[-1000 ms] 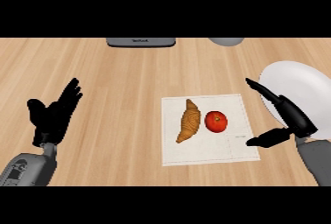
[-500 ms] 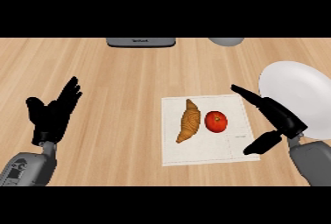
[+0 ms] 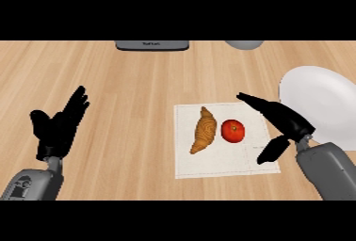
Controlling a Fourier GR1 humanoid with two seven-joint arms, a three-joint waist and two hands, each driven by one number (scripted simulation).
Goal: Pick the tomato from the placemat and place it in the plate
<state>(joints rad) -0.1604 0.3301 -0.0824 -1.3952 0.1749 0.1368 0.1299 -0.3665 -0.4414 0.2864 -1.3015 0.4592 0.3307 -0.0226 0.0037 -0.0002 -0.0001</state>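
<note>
**Right robot hand is closing in on the tomato**

The right robot hand [image 3: 284, 121] is moving leftward off the plate [image 3: 321, 96] and onto the placemat [image 3: 222, 164]. A second ago it was hanging over the plate's near edge with its thumb just at the mat's right border; half a second ago it was already partway across. Now its straight fingers are reaching past the mat's right edge, and its thumb is pointing down over the mat's lower right part. The robot hand is spread wide and holding nothing.

The tomato [image 3: 233, 131] is lying on the placemat just to the left of the fingers, apart from them, roughly facing the opening between fingers and thumb. It is not shifting between the pictures. The croissant [image 3: 203, 136] is lying further left, on the tomato's far side from the robot hand, just beside the tomato; from this steep angle it is hard to tell whether the two are touching.

For the task, this is looking like the approach before the grasp: the pick is not yet made. The plate is sitting behind and to the right of the robot hand on the desk [image 3: 125, 80].

The left robot hand [image 3: 59, 127] is resting open, fingers up, at the left, unchanged across the pictures.
</note>
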